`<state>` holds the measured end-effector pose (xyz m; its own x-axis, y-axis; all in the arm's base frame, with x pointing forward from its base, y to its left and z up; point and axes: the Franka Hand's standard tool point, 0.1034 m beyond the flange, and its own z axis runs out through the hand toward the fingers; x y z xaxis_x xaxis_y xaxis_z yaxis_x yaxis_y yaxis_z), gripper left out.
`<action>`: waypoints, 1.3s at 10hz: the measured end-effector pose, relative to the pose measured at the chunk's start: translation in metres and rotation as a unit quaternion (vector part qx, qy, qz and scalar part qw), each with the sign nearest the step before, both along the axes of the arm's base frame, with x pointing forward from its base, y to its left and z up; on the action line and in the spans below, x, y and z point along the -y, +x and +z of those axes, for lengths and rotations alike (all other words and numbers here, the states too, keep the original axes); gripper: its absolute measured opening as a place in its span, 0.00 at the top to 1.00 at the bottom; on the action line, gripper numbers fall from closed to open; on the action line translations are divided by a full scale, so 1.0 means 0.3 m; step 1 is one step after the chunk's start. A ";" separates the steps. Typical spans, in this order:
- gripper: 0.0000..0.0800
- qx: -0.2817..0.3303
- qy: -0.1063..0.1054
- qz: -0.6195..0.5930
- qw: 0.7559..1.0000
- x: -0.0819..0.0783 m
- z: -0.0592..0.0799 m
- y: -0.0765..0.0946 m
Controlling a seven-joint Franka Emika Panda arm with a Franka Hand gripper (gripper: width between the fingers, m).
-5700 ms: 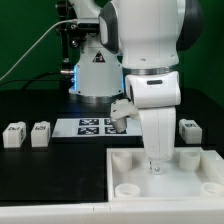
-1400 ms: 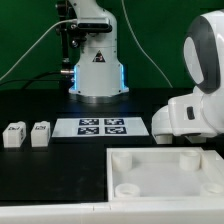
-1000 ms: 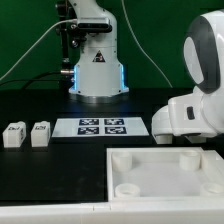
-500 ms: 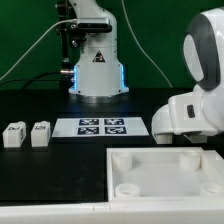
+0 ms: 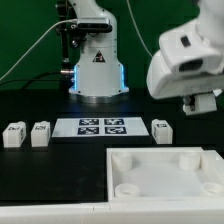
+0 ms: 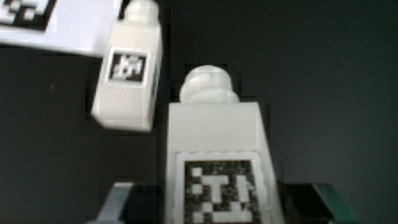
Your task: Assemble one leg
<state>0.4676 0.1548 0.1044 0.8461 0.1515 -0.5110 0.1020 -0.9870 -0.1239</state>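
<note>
In the wrist view my gripper [image 6: 221, 200] is shut on the leg [image 6: 217, 130], a white post with a black-and-white tag and a rounded peg at its far end. The dark fingers [image 6: 121, 200] press on both of its sides. The leg hangs above the black table. A second white tagged post [image 6: 130, 70] lies on the table just beyond it. In the exterior view my gripper [image 5: 203, 100] is raised at the right, above the table, and the held leg is hard to make out there.
The large white tray-like part [image 5: 165, 172] with round recesses lies at the front. The marker board [image 5: 103, 126] lies mid-table; its corner also shows in the wrist view [image 6: 36, 25]. Small white tagged pieces stand at left [image 5: 14, 134], [image 5: 40, 133] and right [image 5: 162, 131]. The robot base [image 5: 97, 70] stands behind.
The arm has risen from low at the exterior view's right to well above the table. A white tagged piece by the marker board's right end, hidden before, now shows.
</note>
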 end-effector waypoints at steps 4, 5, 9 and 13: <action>0.64 0.212 0.023 -0.014 0.977 0.143 0.146 0.160; 0.64 0.274 0.024 -0.020 0.961 0.143 0.144 0.180; 0.64 0.445 0.031 -0.031 0.895 0.159 0.136 0.188; 0.64 0.450 0.033 -0.025 0.892 0.172 0.145 0.289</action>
